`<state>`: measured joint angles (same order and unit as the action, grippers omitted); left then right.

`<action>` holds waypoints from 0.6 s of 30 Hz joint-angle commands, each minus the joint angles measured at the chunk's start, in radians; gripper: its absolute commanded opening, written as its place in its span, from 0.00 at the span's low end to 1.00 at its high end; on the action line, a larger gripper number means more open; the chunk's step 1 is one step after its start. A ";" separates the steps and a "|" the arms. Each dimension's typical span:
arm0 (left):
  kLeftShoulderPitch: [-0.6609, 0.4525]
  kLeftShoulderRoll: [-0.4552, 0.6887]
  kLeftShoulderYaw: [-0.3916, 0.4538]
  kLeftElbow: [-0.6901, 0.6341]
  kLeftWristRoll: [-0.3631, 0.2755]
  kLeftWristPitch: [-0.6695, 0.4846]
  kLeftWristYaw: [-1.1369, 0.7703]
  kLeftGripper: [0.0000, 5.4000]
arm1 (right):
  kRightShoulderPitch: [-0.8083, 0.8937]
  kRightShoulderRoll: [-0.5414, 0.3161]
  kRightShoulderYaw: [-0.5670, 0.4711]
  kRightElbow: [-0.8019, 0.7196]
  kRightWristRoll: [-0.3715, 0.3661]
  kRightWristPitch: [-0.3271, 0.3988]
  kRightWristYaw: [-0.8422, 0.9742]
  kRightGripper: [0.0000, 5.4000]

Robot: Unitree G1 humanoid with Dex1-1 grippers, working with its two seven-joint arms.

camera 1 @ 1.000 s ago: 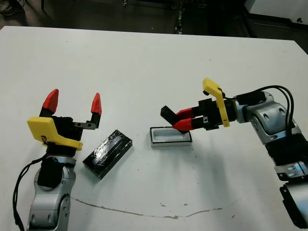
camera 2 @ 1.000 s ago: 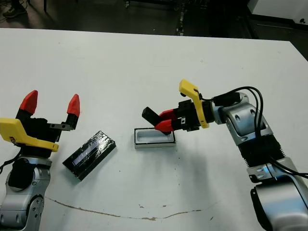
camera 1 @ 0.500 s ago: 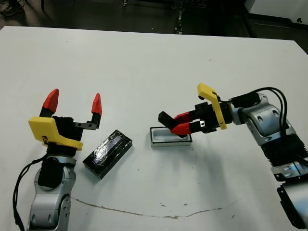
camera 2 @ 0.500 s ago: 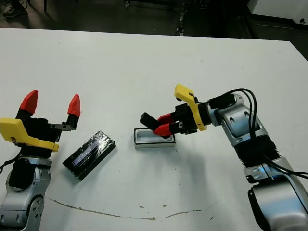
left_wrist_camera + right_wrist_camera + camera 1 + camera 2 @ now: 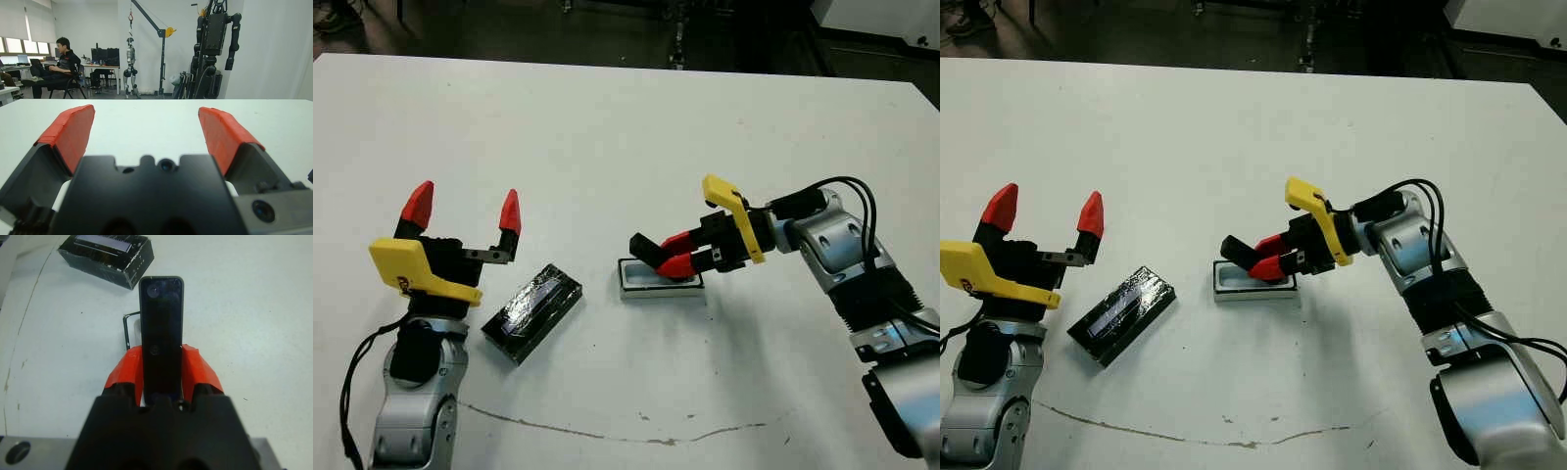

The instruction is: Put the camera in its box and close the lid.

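Now right gripper (image 5: 674,257) clamps the camera (image 5: 647,249) — tilted just above the box (image 5: 661,278); left gripper (image 5: 465,213) gapes, holding nothing — lid (image 5: 532,310) just beside it.

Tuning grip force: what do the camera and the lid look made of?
Camera: looks like matte black hard plastic or coated metal; flat, dull, barely any glare. Lid: black box under what seems glossy crinkled film, judging by the wrinkled streaky reflections on top; what lies under the film can't be told.
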<state>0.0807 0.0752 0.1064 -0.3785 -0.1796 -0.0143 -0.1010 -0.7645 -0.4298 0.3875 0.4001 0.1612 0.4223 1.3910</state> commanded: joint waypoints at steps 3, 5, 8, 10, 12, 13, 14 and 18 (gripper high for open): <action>0.016 0.000 0.001 0.007 0.001 0.005 0.001 1.00 | -0.017 -0.020 0.002 0.005 -0.030 -0.012 0.005 0.31; 0.015 -0.002 0.000 0.009 -0.001 0.002 0.001 1.00 | -0.013 -0.030 0.001 -0.009 -0.040 -0.006 0.003 0.31; 0.016 -0.002 -0.001 0.011 0.000 -0.002 0.001 1.00 | -0.009 -0.038 -0.006 -0.008 -0.033 -0.013 0.017 0.31; 0.016 -0.001 -0.001 0.010 0.004 0.000 0.002 1.00 | -0.007 -0.048 -0.005 -0.021 -0.037 -0.010 0.017 0.31; 0.016 0.002 0.000 0.011 0.003 -0.001 0.000 1.00 | -0.008 -0.054 -0.003 -0.028 -0.039 -0.002 0.019 0.31; 0.016 0.002 0.000 0.011 0.003 -0.001 0.000 1.00 | -0.006 -0.058 -0.003 -0.035 -0.041 0.001 0.018 0.31; 0.016 0.000 0.000 0.010 -0.004 0.001 -0.003 1.00 | -0.005 -0.063 -0.003 -0.041 -0.042 -0.001 0.017 0.31; 0.017 -0.001 0.000 0.009 -0.013 0.003 -0.005 1.00 | -0.006 -0.071 -0.007 -0.045 -0.041 -0.005 0.022 0.31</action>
<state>0.0814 0.0750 0.1039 -0.3772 -0.1872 -0.0150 -0.1012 -0.7683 -0.4676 0.3876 0.3607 0.1321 0.4176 1.4099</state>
